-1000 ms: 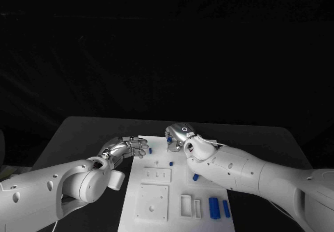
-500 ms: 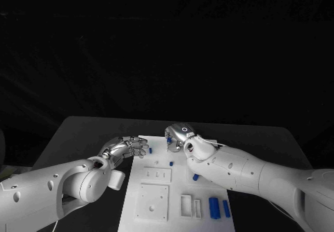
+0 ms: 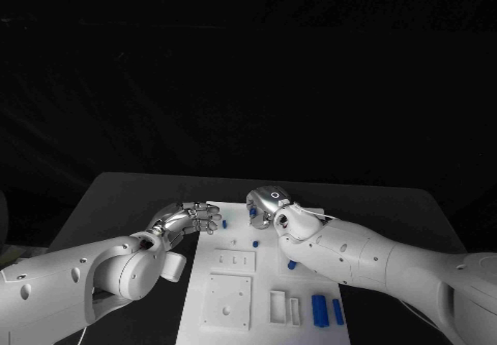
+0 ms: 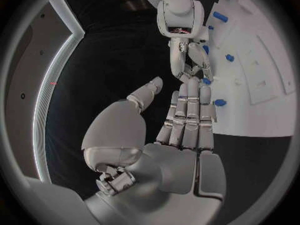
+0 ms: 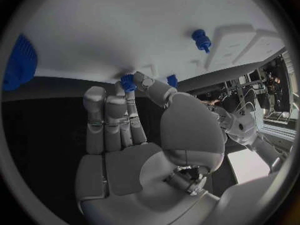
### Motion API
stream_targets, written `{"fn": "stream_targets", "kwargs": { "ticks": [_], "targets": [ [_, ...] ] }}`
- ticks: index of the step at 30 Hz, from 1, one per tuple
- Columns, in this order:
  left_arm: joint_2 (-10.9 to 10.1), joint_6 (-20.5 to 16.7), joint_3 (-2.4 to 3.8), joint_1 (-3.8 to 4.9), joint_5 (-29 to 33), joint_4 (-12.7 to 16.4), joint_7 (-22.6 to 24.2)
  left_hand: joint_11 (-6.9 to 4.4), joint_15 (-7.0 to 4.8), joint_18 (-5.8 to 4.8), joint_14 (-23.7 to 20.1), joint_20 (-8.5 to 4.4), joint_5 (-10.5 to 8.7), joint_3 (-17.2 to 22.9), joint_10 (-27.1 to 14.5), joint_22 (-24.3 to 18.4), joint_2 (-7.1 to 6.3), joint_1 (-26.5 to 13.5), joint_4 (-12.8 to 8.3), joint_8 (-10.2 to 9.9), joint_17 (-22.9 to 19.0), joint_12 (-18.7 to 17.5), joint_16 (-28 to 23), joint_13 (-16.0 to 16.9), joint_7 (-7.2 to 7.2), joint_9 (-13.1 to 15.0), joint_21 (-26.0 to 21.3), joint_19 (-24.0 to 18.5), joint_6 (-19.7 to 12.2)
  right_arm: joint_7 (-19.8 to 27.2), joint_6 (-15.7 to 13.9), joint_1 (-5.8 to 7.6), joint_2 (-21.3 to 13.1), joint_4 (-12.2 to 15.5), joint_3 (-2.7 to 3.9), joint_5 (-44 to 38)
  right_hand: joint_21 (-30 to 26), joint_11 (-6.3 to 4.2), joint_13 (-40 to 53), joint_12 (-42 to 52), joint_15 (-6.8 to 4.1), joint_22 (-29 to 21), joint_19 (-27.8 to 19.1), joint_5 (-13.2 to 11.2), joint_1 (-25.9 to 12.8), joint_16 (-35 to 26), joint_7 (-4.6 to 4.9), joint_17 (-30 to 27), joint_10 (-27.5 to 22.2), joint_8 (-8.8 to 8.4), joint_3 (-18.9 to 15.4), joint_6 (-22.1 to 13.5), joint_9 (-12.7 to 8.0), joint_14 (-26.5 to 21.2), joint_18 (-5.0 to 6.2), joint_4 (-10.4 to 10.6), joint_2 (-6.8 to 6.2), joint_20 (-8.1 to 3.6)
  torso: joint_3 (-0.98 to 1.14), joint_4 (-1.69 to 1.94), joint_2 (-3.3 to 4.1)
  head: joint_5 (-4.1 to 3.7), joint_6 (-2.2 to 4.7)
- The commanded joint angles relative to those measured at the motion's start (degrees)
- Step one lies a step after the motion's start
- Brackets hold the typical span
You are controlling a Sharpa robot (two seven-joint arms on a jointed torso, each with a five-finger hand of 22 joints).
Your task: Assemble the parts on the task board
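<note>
The white task board (image 3: 230, 291) lies in the middle of the table. My right hand (image 3: 267, 206) reaches over its far end, and its thumb and a finger pinch a small blue part (image 5: 128, 82) right at the board's surface. A small white peg stands just beside the thumb. In the left wrist view the right hand (image 4: 187, 60) points down at the board with blue (image 4: 206, 80) at its fingertips. My left hand (image 3: 187, 218) hovers at the board's far left edge with its fingers straight and nothing in them; a blue peg (image 4: 220, 103) stands close to its fingertips.
More blue parts lie on the board: a peg (image 3: 225, 224) by the left hand, one (image 3: 255, 242) mid-board, one (image 3: 291, 264) under the right forearm, two long bars (image 3: 319, 309) at the near right. Recessed white blocks (image 3: 235, 259) fill the board's near half.
The right hand has sunk very slightly toward the board. The left hand and the parts have not moved.
</note>
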Motion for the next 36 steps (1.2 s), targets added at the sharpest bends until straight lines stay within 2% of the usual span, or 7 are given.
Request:
{"fn": "stream_targets", "kwargs": {
  "ticks": [1,15,17,18,29,31,36],
  "targets": [
    [0.2,0.1,0.05,0.1,0.0,0.0,0.4,0.07,0.06,0.59,-0.4,-0.1,0.0,-0.1,-0.3,-0.1,-0.11,-0.2,-0.2,-0.3,-0.1,-0.4,0.1,0.0,0.03,0.1,0.2,-0.3,0.4,0.3,2.1,-0.13,0.0,-0.1,-0.18,0.2,0.3,-0.37,0.1,-0.4,-0.89,0.9,-0.4,0.2,0.4,0.3,0.05,-0.2,0.6,-0.44,0.2,-0.7,-0.2,-1.7,5.58,0.2,-0.62,0.04,-0.02,0.05,0.02,-0.02,-0.09],
    [0.1,0.1,0.05,0.11,0.0,0.0,0.2,0.08,0.07,0.59,-0.4,-0.09,-0.02,-0.1,-0.3,-0.1,-0.13,-0.2,-0.2,-0.3,-0.1,-0.4,0.1,0.0,0.04,0.1,0.2,-0.3,0.4,1.5,0.6,-0.12,0.1,-0.6,-0.25,2.8,0.0,0.51,-0.1,-1.4,0.03,0.8,-0.7,0.1,0.4,0.4,0.9,-0.8,-1.6,-1.75,0.2,-2.5,-0.7,-1.9,5.58,0.6,-1.48,0.42,-0.02,-0.01,0.03,0.0,0.01],
    [0.1,0.1,0.05,0.11,0.0,-0.1,0.2,0.09,0.07,0.59,-0.4,-0.09,-0.02,-0.1,-0.3,-0.1,-0.16,-0.2,-0.2,-0.3,-0.1,-0.4,0.1,0.0,0.05,0.1,0.2,-0.3,0.4,1.9,0.3,-0.12,0.0,-0.6,-0.25,3.6,-0.4,1.42,-0.9,-1.5,0.86,0.6,-1.1,0.2,-0.1,0.1,1.7,-1.1,-4.7,-2.95,-0.1,-4.6,-1.2,-2.2,5.54,0.8,-2.25,0.64,-0.02,-0.01,0.04,-0.03,0.08],
    [0.1,0.1,0.05,0.11,0.0,-0.1,0.2,0.1,0.07,0.59,-0.4,-0.09,-0.03,-0.1,-0.3,-0.1,-0.2,-0.2,-0.2,-0.3,-0.1,-0.5,0.1,0.0,0.06,0.1,0.2,-0.3,0.4,2.2,0.0,-0.12,-0.2,-0.5,-0.25,4.1,-0.9,2.71,-2.2,-1.4,2.14,0.3,-1.5,0.5,-0.7,-0.2,2.63,-1.5,-8.8,-4.4,-0.9,-7.3,-1.9,-2.4,5.51,0.9,-3.12,0.99,-0.02,-0.04,0.03,-0.02,0.13],
    [-0.6,-0.3,0.05,0.52,0.0,-1.0,0.3,0.16,0.07,0.6,-0.4,-0.1,-0.03,0.0,-0.5,-0.1,-0.28,-0.2,-0.2,-0.4,-0.1,-0.6,0.1,0.0,0.12,0.2,0.3,-0.3,0.2,4.0,-2.9,-0.06,-2.7,2.6,-0.18,7.6,-2.1,4.08,-5.1,-1.3,3.45,-0.2,-1.7,3.9,-3.1,-0.3,2.55,-2.5,-13.5,-5.73,-5.3,-10.6,-2.8,-2.9,5.58,1.7,-4.76,1.59,0.04,-0.35,0.0,0.02,0.59],
    [-0.7,-0.3,0.05,0.66,0.0,-1.2,0.3,0.17,0.07,0.6,-0.4,-0.1,-0.03,0.0,-0.5,-0.1,-0.29,-0.1,-0.3,-0.5,-0.1,-0.6,0.1,0.0,0.13,0.2,0.3,-0.3,0.2,4.2,-3.3,0.08,-3.5,3.7,0.0,7.9,-2.2,4.07,-5.3,-1.2,3.44,-0.2,-1.6,4.0,-3.2,-0.3,2.59,-2.5,-13.3,-5.69,-5.6,-10.7,-2.8,-2.9,5.58,1.8,-4.77,1.59,0.09,-0.5,-0.02,0.09,0.7],
    [-1.0,-0.5,0.04,0.72,0.0,-1.4,0.4,0.18,0.07,0.61,-0.4,-0.1,-0.02,0.0,-0.5,-0.1,-0.32,-0.1,-0.3,-0.5,-0.1,-0.6,0.1,0.0,0.14,0.2,0.3,-0.3,0.2,3.3,-4.2,0.82,-6.0,7.6,1.52,7.3,-2.5,3.71,-5.6,-0.7,3.11,-0.3,-1.6,3.6,-2.4,-0.2,2.79,-2.8,-12.0,-5.24,-5.6,-10.2,-2.7,-3.0,5.58,2.1,-4.52,1.54,0.31,-1.14,-0.2,0.37,1.29]
  ]
}}
